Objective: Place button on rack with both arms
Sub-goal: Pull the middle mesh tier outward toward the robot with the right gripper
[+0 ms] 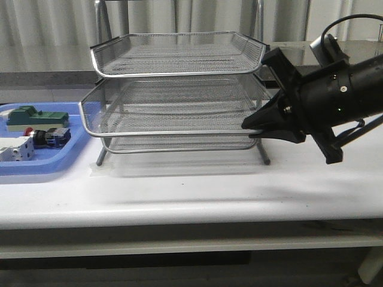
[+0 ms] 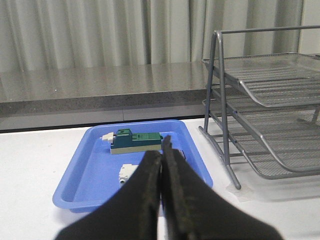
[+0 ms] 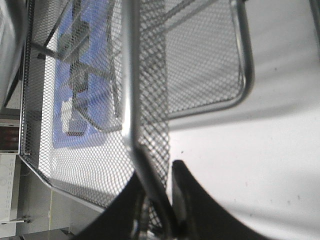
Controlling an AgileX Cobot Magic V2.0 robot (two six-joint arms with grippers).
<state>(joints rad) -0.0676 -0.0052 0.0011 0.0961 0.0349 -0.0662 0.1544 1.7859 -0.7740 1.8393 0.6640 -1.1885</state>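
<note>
The silver wire-mesh rack [image 1: 173, 128] stands mid-table. My right gripper [image 1: 246, 128] is at its right end, jaws closed on the chrome rim of the middle tier. In the right wrist view the rim [image 3: 131, 100] runs down between my fingers [image 3: 157, 175]. The button [image 1: 42, 137], with a red head, black body and blue rear, lies in the blue tray [image 1: 36, 164] at the left. My left gripper [image 2: 162, 145] is shut and empty, above the near side of the tray [image 2: 85, 175]. Its fingers hide most of the button. The left arm is outside the front view.
A green block [image 1: 33, 116] [image 2: 137, 140] and a white boxy component [image 1: 15, 149] [image 2: 126, 173] share the blue tray. The rack's legs [image 2: 225, 145] stand right of the tray. A grey ledge and curtain run behind the table.
</note>
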